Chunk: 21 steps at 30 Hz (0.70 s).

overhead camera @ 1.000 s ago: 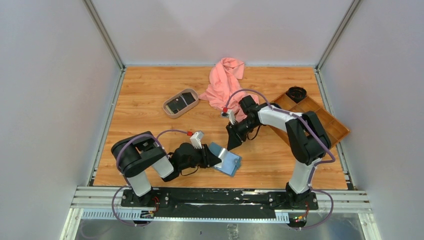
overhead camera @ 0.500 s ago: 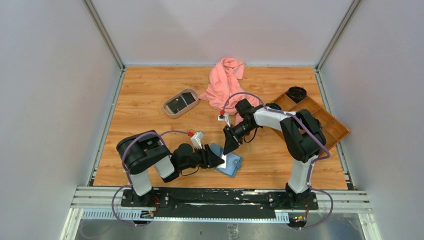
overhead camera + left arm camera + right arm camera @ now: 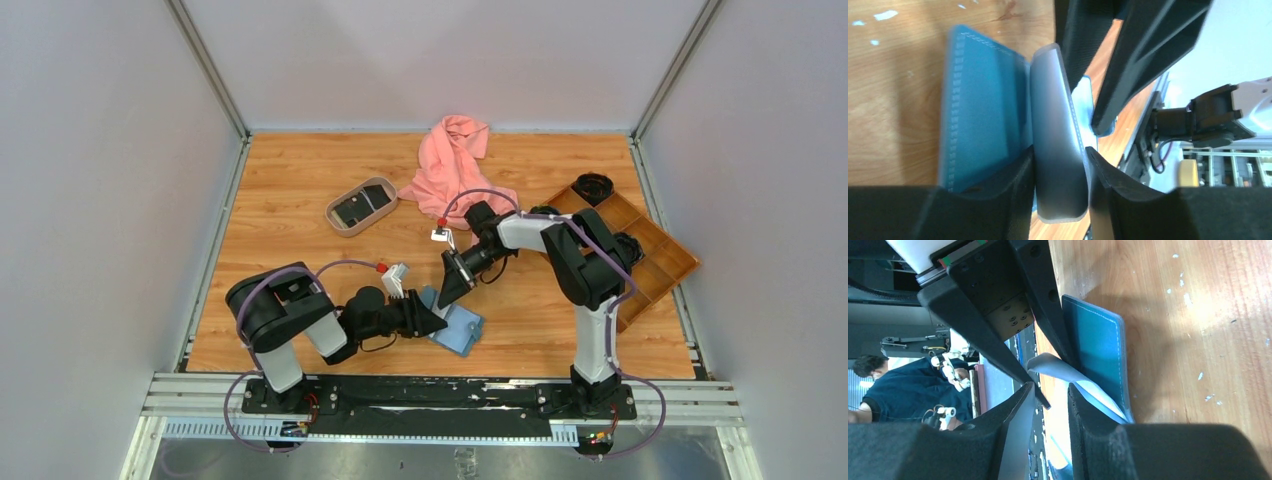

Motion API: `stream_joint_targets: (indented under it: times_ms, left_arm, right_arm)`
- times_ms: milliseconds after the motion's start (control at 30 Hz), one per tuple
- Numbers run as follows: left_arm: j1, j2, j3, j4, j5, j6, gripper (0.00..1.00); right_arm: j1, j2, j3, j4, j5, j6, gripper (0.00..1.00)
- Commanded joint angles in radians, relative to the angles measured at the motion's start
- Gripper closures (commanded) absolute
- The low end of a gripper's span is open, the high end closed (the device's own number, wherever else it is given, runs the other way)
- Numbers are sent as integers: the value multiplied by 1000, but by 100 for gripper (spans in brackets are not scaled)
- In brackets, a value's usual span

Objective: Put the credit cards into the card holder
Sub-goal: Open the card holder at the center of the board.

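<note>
**At the table's (image 3: 300, 180) near edge: pale grey card (image 3: 1058, 125) entering card holder (image 3: 458, 328)**

The card holder is lying just inside the near edge. The left gripper (image 3: 1060, 155) is clamping the pale grey card, bowing it, right at the holder. The right gripper (image 3: 1050, 387) is hovering close above, jaws slightly apart, gripping nothing. Judgement: the right gripper should be pinning the holder while the card is sliding in squarely.
</note>
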Motion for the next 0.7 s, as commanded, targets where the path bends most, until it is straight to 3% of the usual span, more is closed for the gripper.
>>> stream_joint_targets:
  times_ms: [0, 100, 300, 533, 667]
  left_arm:
    - [10, -56, -1, -144, -61, 45, 66]
    - [13, -112, -2, -231, -110, 64, 83]
    - [13, -209, 12, -342, -183, 71, 96]
    - [15, -182, 24, -285, -181, 36, 93]
    - [15, -121, 23, -207, -149, 32, 90]
  right_arm:
    - [-19, -64, 20, -5, 19, 3, 65]
    - [-50, -124, 13, -20, 72, -52, 65]
    - [-46, -228, 7, -135, 186, -301, 65]
    - [140, -428, -149, -70, 371, -681, 66]
    - [173, -390, -109, 36, 475, -543, 67]
